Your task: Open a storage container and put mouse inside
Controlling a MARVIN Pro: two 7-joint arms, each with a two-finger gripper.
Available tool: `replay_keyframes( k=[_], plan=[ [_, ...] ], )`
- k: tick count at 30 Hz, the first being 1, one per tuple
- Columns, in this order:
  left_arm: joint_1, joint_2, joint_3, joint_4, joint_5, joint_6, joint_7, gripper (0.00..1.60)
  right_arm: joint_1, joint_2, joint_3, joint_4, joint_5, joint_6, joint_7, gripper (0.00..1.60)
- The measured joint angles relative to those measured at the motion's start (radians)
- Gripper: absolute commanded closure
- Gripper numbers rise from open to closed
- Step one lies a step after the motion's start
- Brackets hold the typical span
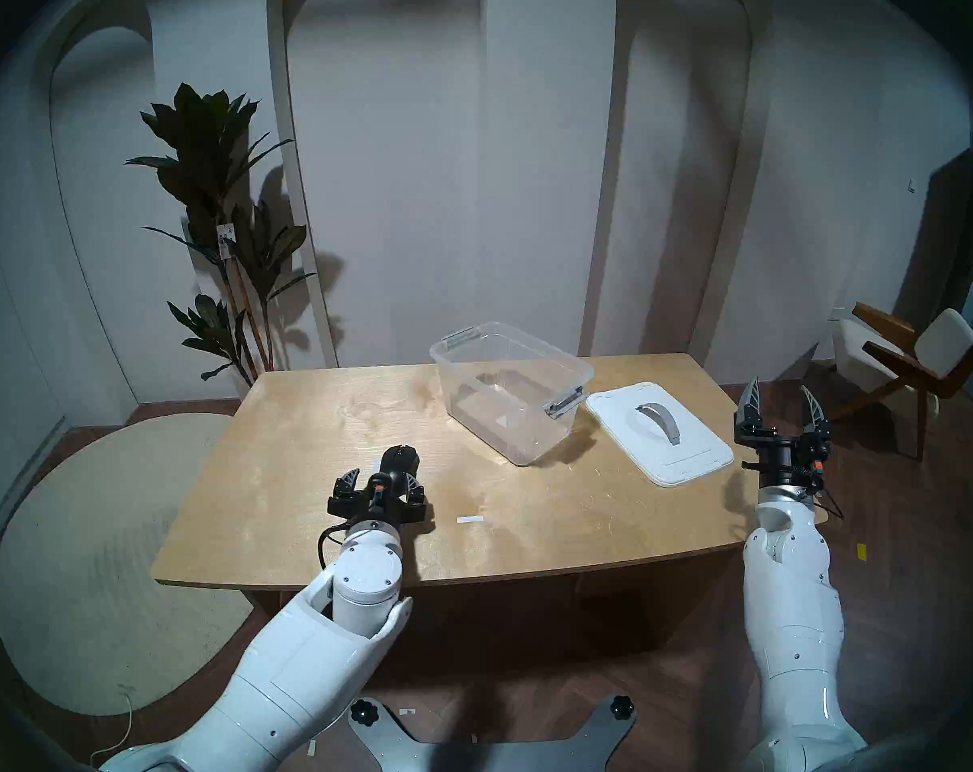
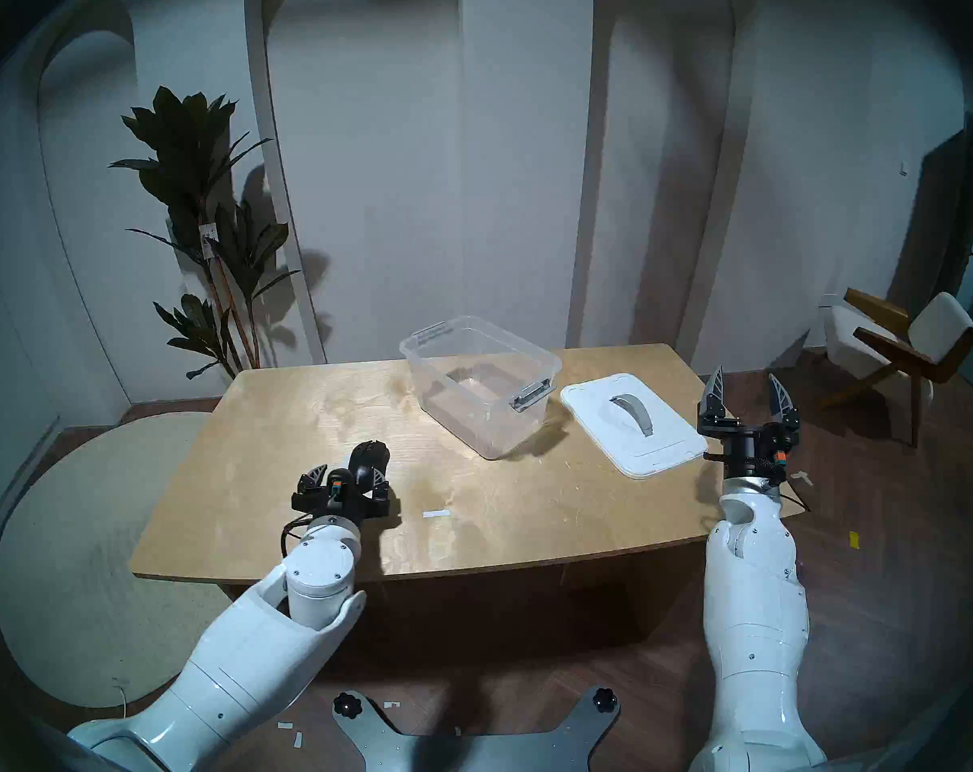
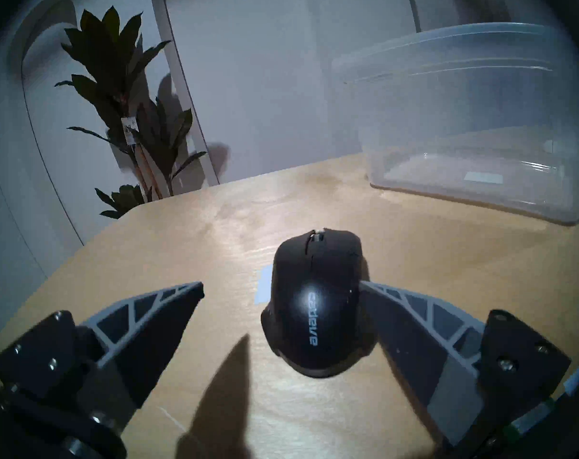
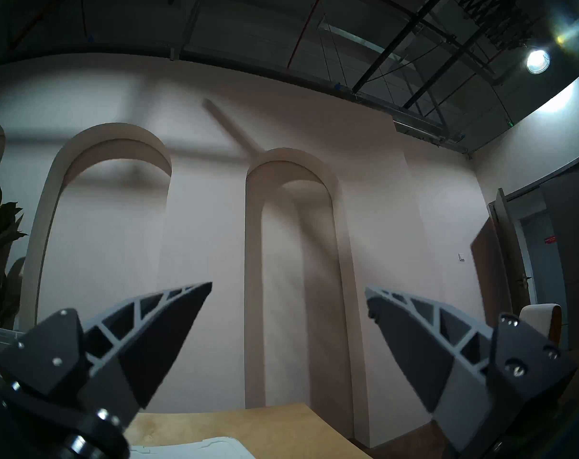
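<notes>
The black mouse (image 1: 399, 458) lies on the wooden table (image 1: 306, 448), left of centre. My left gripper (image 1: 383, 475) is open and low over the table, with the mouse's rear between its fingers. In the left wrist view the mouse (image 3: 314, 302) sits against the right finger (image 3: 414, 332), and the left finger stands apart. The clear storage container (image 1: 529, 436) stands open at the back of the table, and nothing shows inside it. Its white lid (image 1: 690, 448) with the grey handle lies flat to its right. My right gripper (image 1: 779, 386) is open, empty and raised beyond the table's right edge.
A small white strip (image 1: 469, 519) lies on the table in front of the container. A potted plant (image 1: 222, 225) stands behind the table's left corner. A chair (image 1: 913, 358) stands at the far right. A round rug (image 1: 83, 559) lies on the floor at the left.
</notes>
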Motion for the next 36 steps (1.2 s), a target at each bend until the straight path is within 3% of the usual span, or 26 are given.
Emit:
replay_keyframes(
  k=[6, 13, 25, 29, 36],
  plan=[
    [0.007, 0.046, -0.007, -0.071, -0.056, 0.067, -0.107, 0.00, 0.000, 0.001, 0.000, 0.000, 0.000, 0.000, -0.001, 0.00],
    [-0.013, 0.119, 0.009, -0.082, -0.068, 0.087, -0.228, 0.00, 0.000, 0.001, -0.001, 0.000, 0.000, 0.000, -0.002, 0.00],
    [-0.063, 0.162, 0.048, 0.009, 0.047, 0.089, -0.213, 0.00, 0.000, 0.002, -0.001, 0.000, 0.000, -0.001, -0.003, 0.00],
    [-0.075, 0.162, 0.042, 0.031, 0.048, 0.078, -0.214, 0.00, 0.000, 0.002, -0.002, 0.000, 0.000, -0.001, -0.004, 0.00],
    [-0.090, 0.177, 0.026, 0.034, -0.023, 0.054, -0.323, 0.00, 0.000, 0.002, -0.002, 0.000, -0.001, -0.001, -0.004, 0.00]
  ],
)
